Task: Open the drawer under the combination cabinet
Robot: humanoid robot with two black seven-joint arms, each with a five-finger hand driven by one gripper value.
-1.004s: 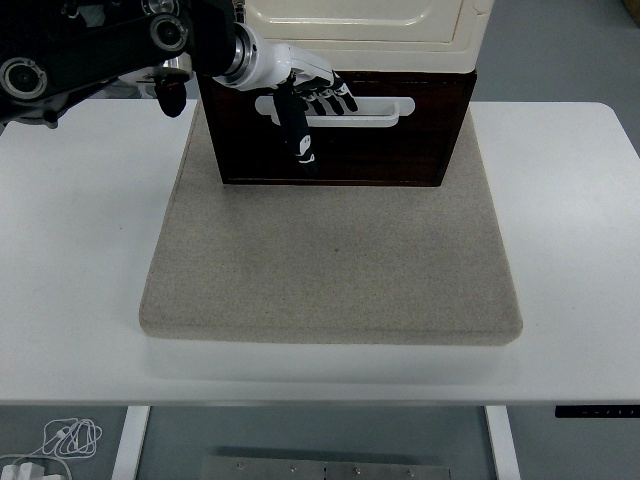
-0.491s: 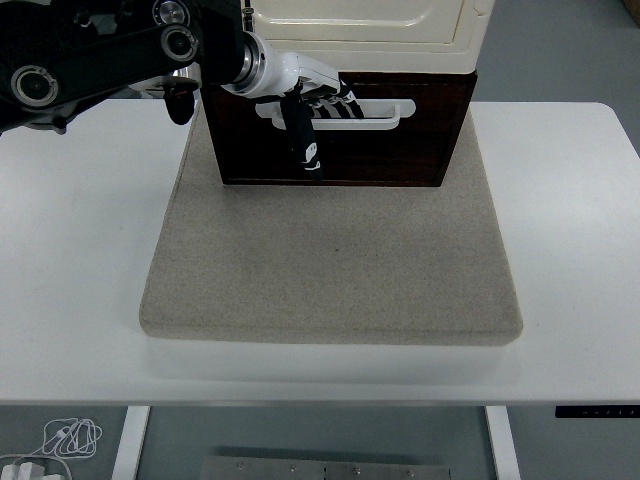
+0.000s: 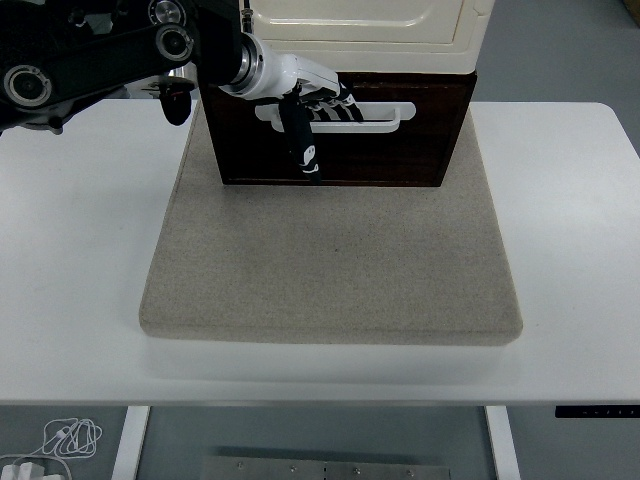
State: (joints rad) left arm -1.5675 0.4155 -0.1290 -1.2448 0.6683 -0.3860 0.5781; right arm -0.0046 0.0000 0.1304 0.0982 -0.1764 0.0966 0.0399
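Observation:
The combination cabinet has a cream upper part (image 3: 360,30) and a dark brown drawer (image 3: 400,150) below it, at the back of the grey mat. The drawer front carries a white bar handle (image 3: 385,112). My left hand (image 3: 315,100) reaches in from the upper left. Its fingers are curled into the left half of the handle, and its thumb (image 3: 303,145) hangs down over the drawer front. The drawer front stands slightly out from the cabinet. My right arm is out of view.
The cabinet stands on a grey felt mat (image 3: 330,260) that covers the middle of the white table (image 3: 570,250). My black left forearm (image 3: 100,60) lies across the upper left. Cables (image 3: 65,437) lie on the floor at the lower left.
My left hand has moved a little right and deeper into the handle, with the fingers curling behind the bar. The drawer front has moved slightly outward.

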